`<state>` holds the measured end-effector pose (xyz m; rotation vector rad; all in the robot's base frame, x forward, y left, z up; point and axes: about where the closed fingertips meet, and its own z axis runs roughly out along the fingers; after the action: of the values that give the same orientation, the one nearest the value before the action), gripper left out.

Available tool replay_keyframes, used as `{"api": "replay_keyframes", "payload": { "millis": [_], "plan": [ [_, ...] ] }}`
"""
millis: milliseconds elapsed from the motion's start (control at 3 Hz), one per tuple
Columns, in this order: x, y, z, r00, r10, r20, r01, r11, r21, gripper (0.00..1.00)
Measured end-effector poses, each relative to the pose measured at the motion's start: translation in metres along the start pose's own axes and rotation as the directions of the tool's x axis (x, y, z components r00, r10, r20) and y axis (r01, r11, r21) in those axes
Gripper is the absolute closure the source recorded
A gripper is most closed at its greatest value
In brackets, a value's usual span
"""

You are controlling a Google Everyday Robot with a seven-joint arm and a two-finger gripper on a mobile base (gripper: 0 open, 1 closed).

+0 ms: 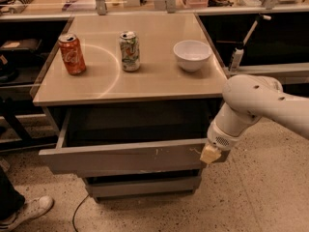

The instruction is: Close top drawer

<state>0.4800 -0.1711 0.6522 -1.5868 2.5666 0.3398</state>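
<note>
The top drawer [120,157] is a wide grey metal drawer, pulled well out from under the tan countertop [159,81]. Its plain front has small white scuffs right of centre, and its inside is a dark shallow tray [135,124]. My gripper [210,154] is at the right end of the drawer front, its pale tip against the front panel. The white arm [251,105] reaches in from the right and hides the drawer's right corner.
On the countertop stand a red soda can [71,53], a green-and-white can [129,50] and a white bowl [192,55]. A lower drawer front [142,186] sits beneath. A person's shoe [24,211] and a cable [77,216] lie on the speckled floor at left.
</note>
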Motion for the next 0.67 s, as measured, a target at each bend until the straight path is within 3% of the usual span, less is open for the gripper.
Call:
{"api": "replay_keyframes", "payload": {
  "millis": [667],
  "plan": [
    [0.0000, 0.0000, 0.0000, 1.000, 0.000, 0.000, 0.000, 1.0000, 0.000, 0.58]
  ]
}}
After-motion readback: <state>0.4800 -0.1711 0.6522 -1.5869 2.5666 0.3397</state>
